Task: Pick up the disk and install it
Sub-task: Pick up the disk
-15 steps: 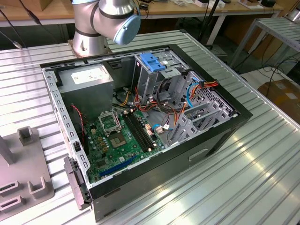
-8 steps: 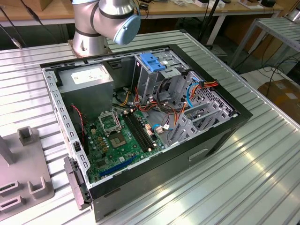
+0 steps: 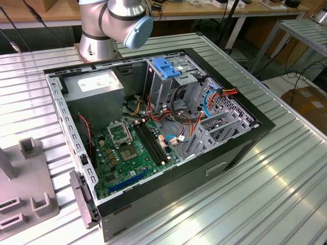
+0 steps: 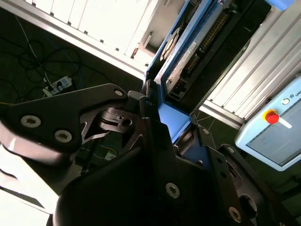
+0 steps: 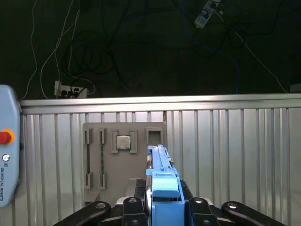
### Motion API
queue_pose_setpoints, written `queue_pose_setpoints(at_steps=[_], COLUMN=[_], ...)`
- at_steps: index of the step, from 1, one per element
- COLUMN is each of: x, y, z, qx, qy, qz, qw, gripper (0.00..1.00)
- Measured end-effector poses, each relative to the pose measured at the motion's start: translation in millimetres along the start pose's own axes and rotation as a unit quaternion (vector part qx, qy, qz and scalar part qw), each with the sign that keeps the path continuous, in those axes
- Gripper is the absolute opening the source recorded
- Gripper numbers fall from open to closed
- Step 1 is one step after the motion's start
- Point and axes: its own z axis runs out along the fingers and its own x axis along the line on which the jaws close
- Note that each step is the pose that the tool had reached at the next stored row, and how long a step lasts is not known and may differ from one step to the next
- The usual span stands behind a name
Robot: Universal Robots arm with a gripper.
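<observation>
Case (image 3: 168, 209) top open; cables (image 3: 176, 120) crowd drive cage (image 3: 163, 81); hand (image 5: 164, 207) with disk (image 5: 161, 165) clear above table (image 5: 235, 155).

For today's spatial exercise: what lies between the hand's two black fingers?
The flat dark grey hard drive with blue plastic side rails, clamped edge-on in the hand, seen in both wrist views.
</observation>
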Motion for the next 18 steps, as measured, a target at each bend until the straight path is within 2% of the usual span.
queue_pose_setpoints(at_steps=[18], x=[-0.5], y=[-17.2], z=[0.0], qx=[0.0], qy=[0.0], qz=[0.0], qw=[1.0], gripper=[0.37])
